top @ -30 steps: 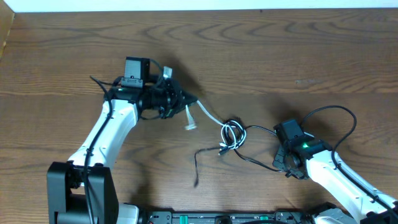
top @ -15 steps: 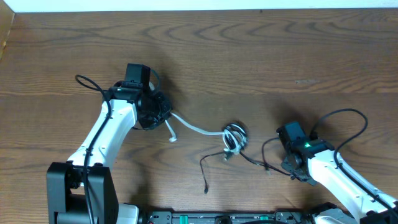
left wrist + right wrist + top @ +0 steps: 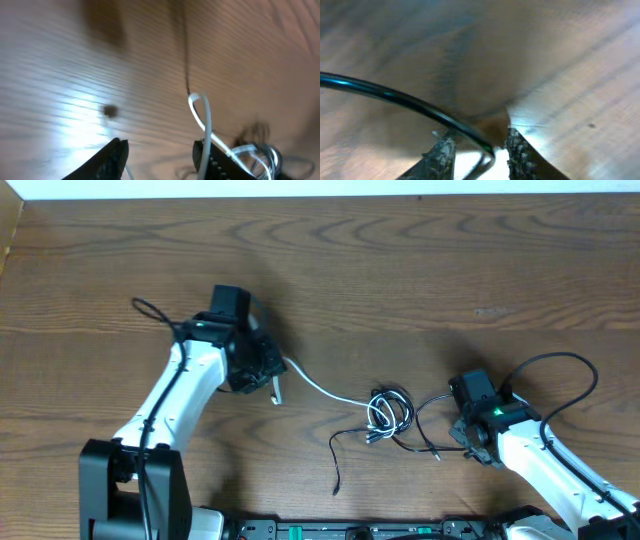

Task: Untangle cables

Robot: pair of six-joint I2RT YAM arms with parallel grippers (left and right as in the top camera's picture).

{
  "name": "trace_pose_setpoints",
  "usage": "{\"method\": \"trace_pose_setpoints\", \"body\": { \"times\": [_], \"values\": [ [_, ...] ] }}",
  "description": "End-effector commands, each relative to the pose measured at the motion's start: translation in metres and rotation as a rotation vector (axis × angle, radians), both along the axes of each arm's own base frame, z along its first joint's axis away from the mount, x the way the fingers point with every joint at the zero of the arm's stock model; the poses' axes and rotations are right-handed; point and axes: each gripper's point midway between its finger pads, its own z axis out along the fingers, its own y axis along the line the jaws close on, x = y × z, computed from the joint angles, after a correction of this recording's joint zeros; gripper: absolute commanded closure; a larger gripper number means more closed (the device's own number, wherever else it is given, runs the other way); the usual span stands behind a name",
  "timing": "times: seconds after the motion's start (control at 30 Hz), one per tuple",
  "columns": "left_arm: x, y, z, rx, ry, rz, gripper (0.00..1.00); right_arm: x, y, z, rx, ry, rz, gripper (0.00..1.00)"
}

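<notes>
The cables lie knotted together in a small coil (image 3: 388, 412) at mid-table. The white cable (image 3: 322, 388) runs from the coil leftward to my left gripper (image 3: 272, 377), its plug (image 3: 277, 393) lying beside the fingers. In the left wrist view the left gripper (image 3: 160, 156) is open, and the white cable (image 3: 205, 124) rests against its right finger (image 3: 212, 161). The black cable (image 3: 432, 402) loops from the coil to my right gripper (image 3: 462, 438). In the right wrist view the right gripper (image 3: 480, 152) is open, with the black cable (image 3: 420, 107) passing loosely between its jaws.
A loose black tail (image 3: 335, 465) of the cable trails toward the table's front edge. A thicker black arm wire (image 3: 555, 375) arcs over the right arm, and another (image 3: 150, 312) loops behind the left arm. Bare wood table (image 3: 420, 270) stretches behind.
Both grippers have opened from shut. The cables, pulled taut half a second ago, have gone slack, and the coil has loosened. The left gripper has shifted left and lower.
</notes>
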Motion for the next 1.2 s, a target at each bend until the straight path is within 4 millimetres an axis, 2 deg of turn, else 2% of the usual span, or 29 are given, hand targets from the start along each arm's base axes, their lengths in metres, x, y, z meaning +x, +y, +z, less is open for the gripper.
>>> {"method": "trace_pose_setpoints", "body": {
  "times": [0.0, 0.23, 0.4, 0.5, 0.6, 0.8, 0.9, 1.03, 1.17],
  "values": [
    [-0.009, -0.034, 0.007, -0.065, -0.055, -0.211, 0.51, -0.002, 0.009, -0.004, 0.055, 0.019, 0.036, 0.65],
    [-0.021, -0.074, 0.010, -0.070, -0.114, -0.393, 0.45, -0.002, 0.011, -0.004, 0.058, 0.023, 0.060, 0.57],
    [-0.026, -0.100, 0.013, -0.085, -0.165, -0.478, 0.43, -0.002, 0.011, -0.004, 0.058, 0.023, 0.060, 0.56],
    [-0.024, -0.106, 0.018, -0.093, -0.192, -0.491, 0.41, -0.002, 0.011, -0.004, 0.057, 0.025, 0.066, 0.55],
    [-0.020, -0.107, 0.027, -0.099, -0.217, -0.488, 0.33, -0.002, 0.011, -0.004, 0.055, 0.027, 0.078, 0.55],
    [-0.029, -0.128, 0.053, -0.213, -0.264, -0.532, 0.32, -0.001, 0.011, -0.004, 0.056, 0.024, 0.077, 0.54],
    [-0.038, -0.136, 0.048, -0.200, -0.255, -0.567, 0.32, 0.000, 0.011, -0.004, 0.058, 0.019, 0.077, 0.53],
    [-0.049, -0.144, 0.031, -0.137, -0.229, -0.609, 0.32, 0.000, 0.011, -0.004, 0.057, 0.020, 0.078, 0.53],
    [-0.062, -0.162, 0.016, -0.137, -0.189, -0.650, 0.32, 0.000, 0.011, -0.004, 0.057, 0.019, 0.078, 0.53]
  ]
}}
